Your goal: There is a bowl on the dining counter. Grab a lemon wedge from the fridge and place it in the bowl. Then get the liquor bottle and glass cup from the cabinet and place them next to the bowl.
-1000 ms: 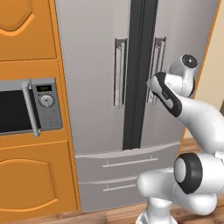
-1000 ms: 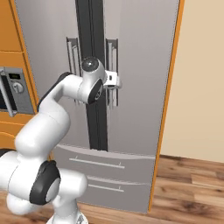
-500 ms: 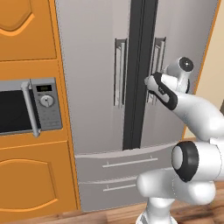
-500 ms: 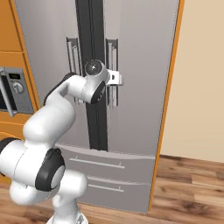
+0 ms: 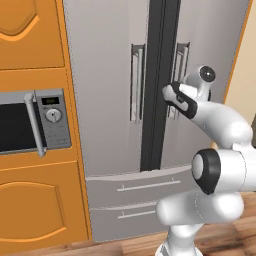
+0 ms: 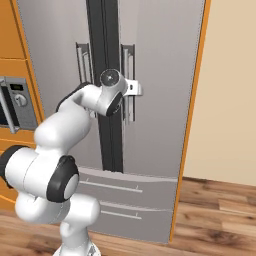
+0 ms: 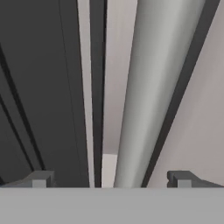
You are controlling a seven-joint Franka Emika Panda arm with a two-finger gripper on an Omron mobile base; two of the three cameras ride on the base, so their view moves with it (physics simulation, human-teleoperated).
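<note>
While your arm reached forward at the fridge point(image 5: 110, 75), its gripper point(image 7: 111, 179) sat right at the right-hand door handle point(image 7: 153, 87), with the two fingertips point(image 7: 41, 179) spread wide apart and the pale vertical bar standing between them, not clamped. You could see in the hand view that the bar ran from the bottom to the top edge, a dark seam strip point(image 7: 43, 87) lying to one side of it and plain grey door skin to the other. From the left base view, the left door handle point(image 5: 136, 82) hung just beside the dark centre seam, and both upper doors were shut, as were the two drawers point(image 5: 145, 186) along the fridge's bottom edge. You had an orange cabinet column point(image 5: 35, 200) hard against the fridge's left edge, carrying a microwave point(image 5: 35, 122) with its own vertical handle and a round knob; a small display above the knob was too blurred to read. On the right base view, an orange trim strip point(image 6: 192, 125) bounded the fridge's right edge, and beyond it a bare beige wall point(image 6: 230, 90) and open wooden floor point(image 6: 215, 215) left free room on that side. No brand marks or writing were legible anywhere on the doors.
</note>
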